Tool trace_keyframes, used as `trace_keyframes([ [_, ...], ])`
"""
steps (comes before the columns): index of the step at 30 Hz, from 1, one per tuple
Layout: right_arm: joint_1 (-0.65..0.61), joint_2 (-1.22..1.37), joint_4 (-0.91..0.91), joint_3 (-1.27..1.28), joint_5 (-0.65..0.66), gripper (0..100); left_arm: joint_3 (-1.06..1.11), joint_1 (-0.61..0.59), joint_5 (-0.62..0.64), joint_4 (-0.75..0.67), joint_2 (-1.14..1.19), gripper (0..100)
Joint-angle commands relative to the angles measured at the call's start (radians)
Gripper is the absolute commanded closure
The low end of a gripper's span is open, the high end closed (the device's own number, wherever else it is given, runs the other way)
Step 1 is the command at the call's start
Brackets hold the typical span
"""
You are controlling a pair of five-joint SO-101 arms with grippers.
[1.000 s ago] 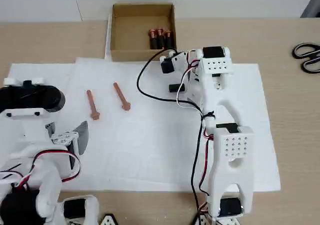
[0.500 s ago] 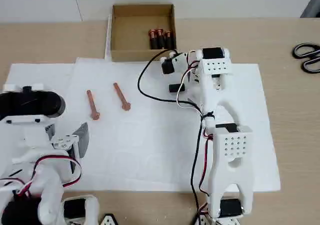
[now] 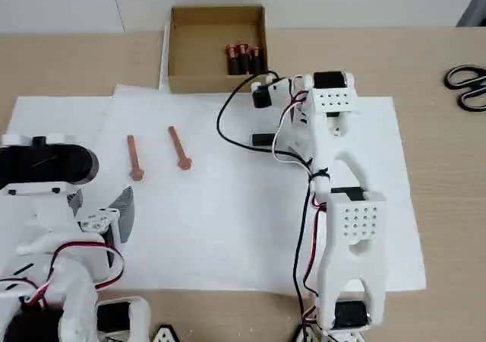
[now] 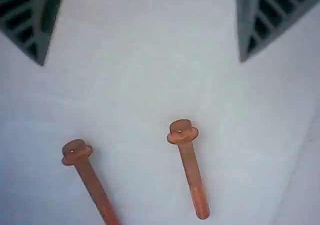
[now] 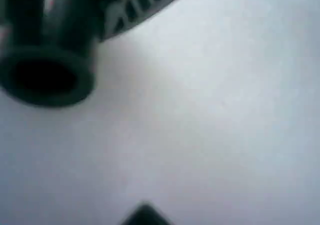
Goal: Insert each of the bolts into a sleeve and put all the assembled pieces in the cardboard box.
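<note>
**Sleeve gripped on the right, two bolts loose on the foam**

My right gripper (image 3: 272, 137) is clamped on a short black plastic sleeve (image 5: 47, 77) over the white foam sheet (image 3: 228, 228). My left gripper (image 4: 141, 60) hangs with its jaws spread wide, just on the near side of a copper-coloured flanged bolt (image 3: 134, 157) and a second copper bolt (image 3: 179, 147), which lie side by side on the sheet. At the far edge, the brown cardboard box (image 3: 182, 45) holds three assembled pieces (image 3: 243, 59).

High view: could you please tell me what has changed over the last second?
The left arm drew back a little toward its base, the left gripper open. The right arm shifted slightly right, and the two bolts slid slightly left. The cardboard box and the assembled pieces in it stayed put.
</note>
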Motion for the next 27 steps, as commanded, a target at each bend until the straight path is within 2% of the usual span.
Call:
trace_keyframes([
  [1,-0.004,-0.134,0.015,-0.005,-0.058,99.5,-0.001,-0.003,0.008,-0.026,-0.002,76],
  [9,-0.005,-0.226,0.028,0.005,-0.252,99.5,-0.001,-0.003,0.008,-0.026,-0.002,76],
  [16,-0.027,-0.231,0.03,0.198,-0.405,99.2,-0.001,-0.003,0.008,-0.026,-0.002,76],
  [22,-0.05,-0.232,0.028,0.252,-0.42,98.0,-0.001,-0.003,0.008,-0.026,-0.002,76],
  [27,-0.067,-0.232,0.028,0.253,-0.423,86.8,-0.001,-0.003,0.008,-0.026,-0.002,76],
])
